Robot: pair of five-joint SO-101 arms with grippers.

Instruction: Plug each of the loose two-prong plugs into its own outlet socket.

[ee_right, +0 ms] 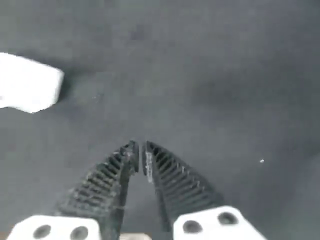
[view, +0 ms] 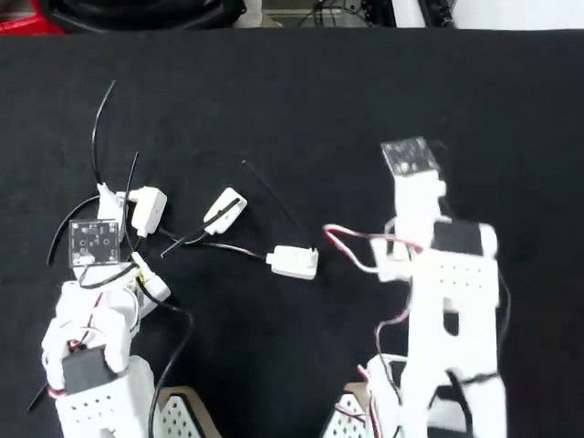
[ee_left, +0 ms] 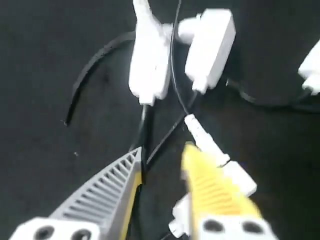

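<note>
Plainly, the left gripper (ee_left: 162, 150) stands with its jaws apart. Its grey ribbed finger (ee_left: 107, 187) and yellow ribbed finger (ee_left: 212, 192) flank a thin black cable (ee_left: 145, 130), which runs close along the grey finger's inner edge. Just beside the yellow finger, against its outer side, we see a small white plastic plug with a narrow tip (ee_left: 212, 152); we cannot tell whether the finger presses on it.

Past the fingertips lies a long white plastic plug body (ee_left: 147, 60), with the black cable leaving its near end. Next to it is a white rectangular plastic socket block (ee_left: 210, 45), with a thin wire passing between the two. A third piece, the tilted white plastic connector (view: 224, 210), lies farther toward the middle of the black cloth-covered table (view: 292, 91).

The right gripper (ee_right: 141, 147) has its two black ribbed fingers (ee_right: 172, 180) drawn together, tips almost touching, above bare black cloth. A white rounded block (ee_right: 27, 82) lies off to one side, well apart from those tips.

From above, we find a flat white plastic socket piece (view: 294, 262) on the table between the two arms, near neither gripper, with a dark wire leading from it toward the tilted connector.
</note>
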